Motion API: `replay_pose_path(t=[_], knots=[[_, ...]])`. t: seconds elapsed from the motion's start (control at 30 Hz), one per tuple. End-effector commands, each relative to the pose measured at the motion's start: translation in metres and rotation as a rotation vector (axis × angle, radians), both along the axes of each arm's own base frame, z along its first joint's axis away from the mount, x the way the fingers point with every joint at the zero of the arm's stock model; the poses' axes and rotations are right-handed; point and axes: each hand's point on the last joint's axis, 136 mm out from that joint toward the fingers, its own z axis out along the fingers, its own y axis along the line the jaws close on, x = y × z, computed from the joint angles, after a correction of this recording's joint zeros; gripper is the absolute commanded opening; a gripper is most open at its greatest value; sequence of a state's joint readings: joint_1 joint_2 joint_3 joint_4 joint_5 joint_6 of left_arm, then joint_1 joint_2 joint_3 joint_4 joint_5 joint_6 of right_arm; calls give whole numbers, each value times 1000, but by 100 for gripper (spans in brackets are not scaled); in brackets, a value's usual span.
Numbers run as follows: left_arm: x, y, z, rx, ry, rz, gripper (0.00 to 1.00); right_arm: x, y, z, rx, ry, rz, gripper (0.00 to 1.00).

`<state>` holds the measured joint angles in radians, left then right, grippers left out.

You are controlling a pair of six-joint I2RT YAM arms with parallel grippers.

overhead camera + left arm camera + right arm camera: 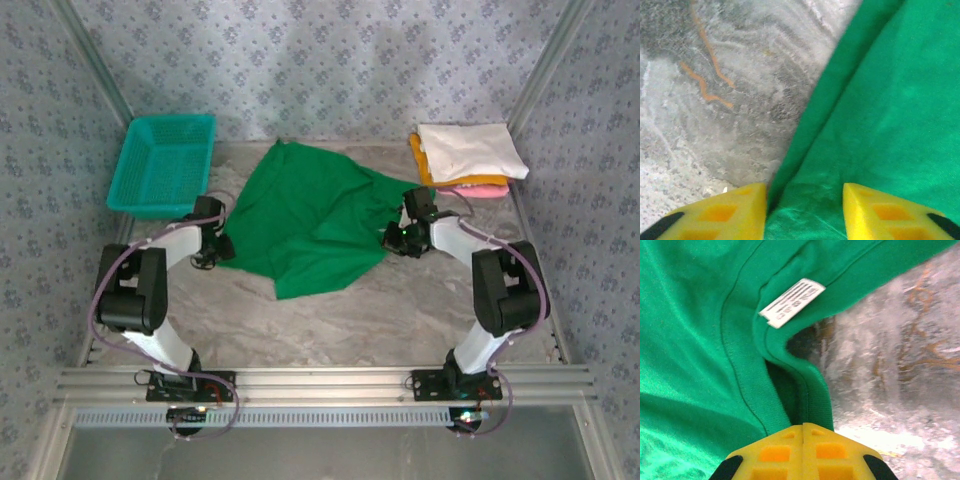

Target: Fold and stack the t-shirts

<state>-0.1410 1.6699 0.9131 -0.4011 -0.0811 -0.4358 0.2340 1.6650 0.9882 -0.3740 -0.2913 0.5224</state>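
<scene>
Cloth lies between both claws in the top view. The green shirt (310, 220) is crumpled on the middle of the table (400, 320), and its wider spread runs roughly from 9 to 3 o'clock. The left claw (208, 252) is at the shirt's 9 o'clock edge and the right claw (397, 238) is at its 3 o'clock edge, so each arm is about equally near its own side. The stack (468, 155) of folded shirts, white on top of orange-yellow and pink, sits at 2 o'clock from the green shirt and nearer the right arm. The basket (165, 160) stands at 10 o'clock, apart from the cloth.

From the left wrist, the left claw (805, 215) is partly open, with a clear gap between its yellow fingers (725, 215). A folded edge of the shirt runs from 1 o'clock down into that gap. Cloth covers the 3 o'clock side and bare table the 9 o'clock side. The cloth lies between the fingers, but the claw does not look clamped on it.

From the right wrist, the right claw (803, 432) is closed, its fingers meeting on the ribbed collar (812, 400), which runs straight into the tips. The label (792, 302) sits at 12 o'clock from the tips. Cloth spreads toward 9 o'clock and table shows at 3 o'clock.

I judge the coming move turns on both claws holding opposite edges, so the left one needs to close first.
</scene>
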Motion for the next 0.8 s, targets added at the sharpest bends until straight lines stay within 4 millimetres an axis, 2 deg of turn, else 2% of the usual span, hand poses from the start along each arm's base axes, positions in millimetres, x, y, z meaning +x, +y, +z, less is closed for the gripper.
replay_pose_path(t=[0.0,0.03,0.1,0.2,0.27,0.3,0.33,0.43,0.5,0.53,0.6,0.67,0.73,0.77], knots=[[-14,-17,-20,-84,58,-11,28,-5,-22,8,-51,0,-14,0],[-14,-14,-21,-69,56,-13,23,-5,-34,10,-70,-8,-34,0],[-12,-12,-18,-53,44,-23,2,-2,-51,15,-70,-23,-58,0],[-9,-12,-8,-48,14,-34,0,-5,-68,21,-72,-13,-70,0],[-8,-11,2,-47,-10,-32,0,-9,-89,24,-97,-12,-123,0],[-9,-11,5,-50,-17,-32,0,-12,-98,24,-101,-11,-155,5],[-11,-11,8,-53,-21,-26,0,-15,-109,24,-98,-8,-195,19],[-20,-16,11,-82,-23,-27,0,-24,-128,23,-95,14,-247,25],[-28,-21,13,-92,-29,-33,0,-22,-140,30,-158,-11,-256,30],[-32,-24,14,-93,-33,-40,0,-21,-139,40,-184,-36,-247,30],[-40,-29,15,-90,-32,-45,0,-11,-123,65,-215,-122,-207,32],[-50,-30,15,-90,-31,-31,0,5,-88,92,-223,-231,-132,44],[-60,-26,17,-83,-39,-2,0,17,-62,97,-202,-234,-81,55],[-65,-19,18,-60,-41,25,0,22,-49,92,-143,-194,-59,55]])
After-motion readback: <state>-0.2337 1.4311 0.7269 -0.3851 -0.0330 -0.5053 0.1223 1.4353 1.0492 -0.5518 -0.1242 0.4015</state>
